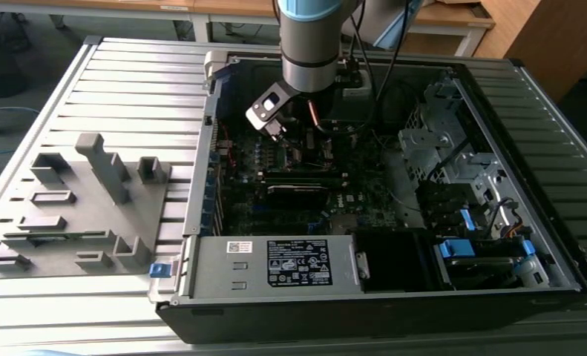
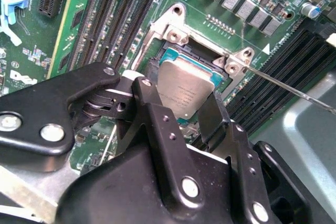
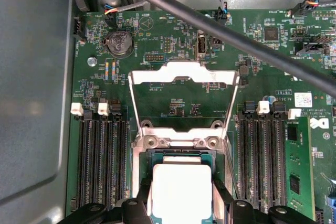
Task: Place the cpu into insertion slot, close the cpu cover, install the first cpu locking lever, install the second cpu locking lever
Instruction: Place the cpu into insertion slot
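Observation:
The cpu (image 2: 186,83), a small square chip with a dull silver top, sits in the gripper (image 2: 182,97), whose black fingers (image 2: 152,103) press on two opposite sides of it. It is low over the insertion slot (image 2: 169,55) and slightly tilted; I cannot tell if it is seated. In the first wrist view the cpu (image 3: 181,184) lies over the slot (image 3: 181,155) with the gripper (image 3: 182,195) around it. The cpu cover (image 3: 181,77), a silvery frame, is swung open past its hinge. A thin locking lever (image 2: 283,85) sticks out beside the socket. In the exterior view the gripper (image 1: 291,139) reaches into the case.
Black memory slots (image 3: 102,161) flank the socket on both sides. A thick black cable (image 3: 220,30) crosses above the board. The open computer case (image 1: 273,304) lies on a slatted table, with a grey fixture block (image 1: 85,200) on the exterior view's left.

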Robot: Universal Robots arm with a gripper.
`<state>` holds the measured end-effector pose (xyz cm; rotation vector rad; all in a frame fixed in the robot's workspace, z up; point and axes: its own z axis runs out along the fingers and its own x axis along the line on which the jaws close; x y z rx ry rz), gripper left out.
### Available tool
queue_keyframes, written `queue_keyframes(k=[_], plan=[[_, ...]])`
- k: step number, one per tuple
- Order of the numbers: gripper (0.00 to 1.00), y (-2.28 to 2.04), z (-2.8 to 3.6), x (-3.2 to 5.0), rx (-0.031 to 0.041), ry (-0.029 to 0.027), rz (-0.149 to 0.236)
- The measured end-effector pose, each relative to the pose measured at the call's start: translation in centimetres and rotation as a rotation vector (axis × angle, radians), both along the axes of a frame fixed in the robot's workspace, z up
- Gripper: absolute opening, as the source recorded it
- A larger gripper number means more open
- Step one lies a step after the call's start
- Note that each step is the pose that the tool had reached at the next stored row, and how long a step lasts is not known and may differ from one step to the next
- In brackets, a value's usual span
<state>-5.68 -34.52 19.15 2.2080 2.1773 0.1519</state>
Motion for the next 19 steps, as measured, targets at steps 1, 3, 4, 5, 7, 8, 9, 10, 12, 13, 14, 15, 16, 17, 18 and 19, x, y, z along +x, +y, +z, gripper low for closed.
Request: queue_keyframes(k=[1, 3, 4, 5, 7, 8, 9, 10, 12, 13, 14, 15, 16, 17, 18, 19], plan=[[0.54, 0.00, -0.01, 0.00, 0.0002, -0.0001, 0.000], [0.54, 0.00, -0.01, 0.00, 0.0002, -0.0002, 0.000], [0.54, 0.02, -0.04, 0.01, 0.0012, -0.0007, 0.000], [0.55, 0.03, -0.07, 0.02, 0.0016, -0.0011, 0.000], [0.60, 0.02, -0.06, 0.01, 0.0011, -0.0007, 0.000], [0.67, 0.00, -0.03, 0.00, 0.0004, -0.0003, 0.000], [0.67, 0.00, -0.03, 0.00, 0.0004, -0.0002, 0.000], [0.67, 0.00, -0.03, 0.00, 0.0003, -0.0001, 0.000], [0.67, 0.00, 0.05, 0.00, 0.0001, -0.0001, 0.000], [0.67, 0.00, 0.17, 0.00, 0.0003, -0.0002, 0.000], [0.67, 0.00, 0.33, 0.00, 0.0003, -0.0002, 0.000], [0.67, 0.00, 0.55, 0.00, 0.0003, -0.0002, 0.000], [0.67, 0.00, 0.76, 0.00, 0.0003, -0.0002, 0.000], [0.67, 0.00, 0.99, 0.00, 0.0003, -0.0002, 0.000], [0.67, 0.00, 1.24, 0.00, 0.0002, -0.0001, 0.000], [0.67, 0.00, 1.47, 0.00, 0.0004, -0.0002, 0.000]])
